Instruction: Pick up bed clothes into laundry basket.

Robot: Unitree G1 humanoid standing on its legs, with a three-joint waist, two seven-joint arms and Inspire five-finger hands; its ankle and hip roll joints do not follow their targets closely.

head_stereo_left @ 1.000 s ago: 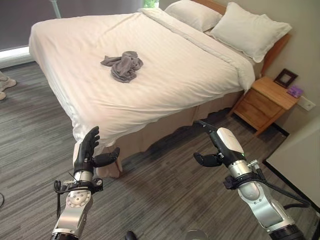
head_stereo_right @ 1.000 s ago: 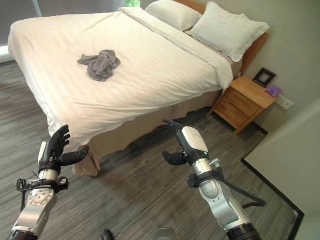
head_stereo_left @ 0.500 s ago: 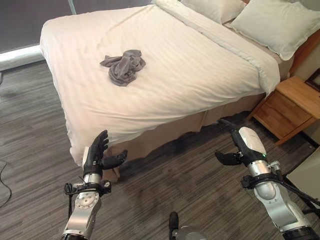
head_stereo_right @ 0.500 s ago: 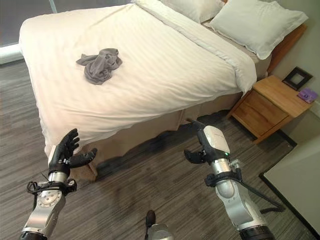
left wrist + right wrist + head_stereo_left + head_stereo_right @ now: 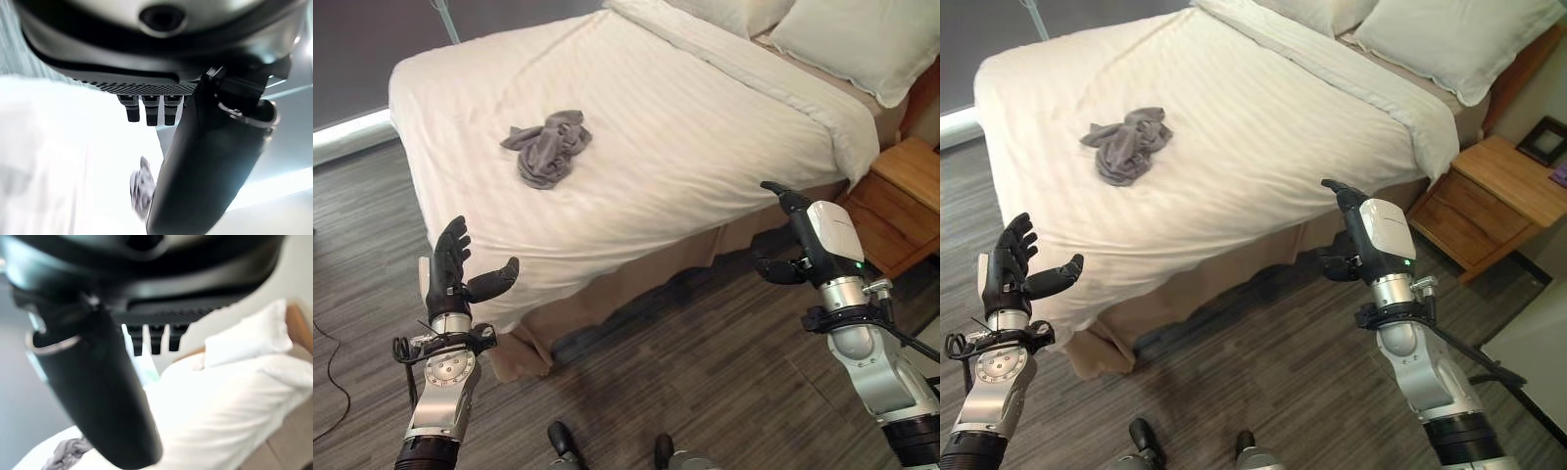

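A crumpled grey garment (image 5: pixel 546 149) lies on the white bed (image 5: pixel 705 127), toward its foot end; the same grey garment (image 5: pixel 66 454) shows small in the right wrist view. My left hand (image 5: pixel 450 276) is raised over the floor by the bed's near corner, fingers straight and empty. My right hand (image 5: pixel 798 240) hovers beside the bed's long edge, fingers straight, holding nothing. Both hands are well short of the garment.
Two white pillows (image 5: pixel 862 39) rest at the head of the bed. A wooden nightstand (image 5: pixel 901 206) stands to the right, close to my right arm. Grey wood-look floor (image 5: pixel 685 372) runs in front of the bed.
The camera has shifted, so the bed sits closer. Both hands have risen a little and stay open; the grey garment lies where it was.
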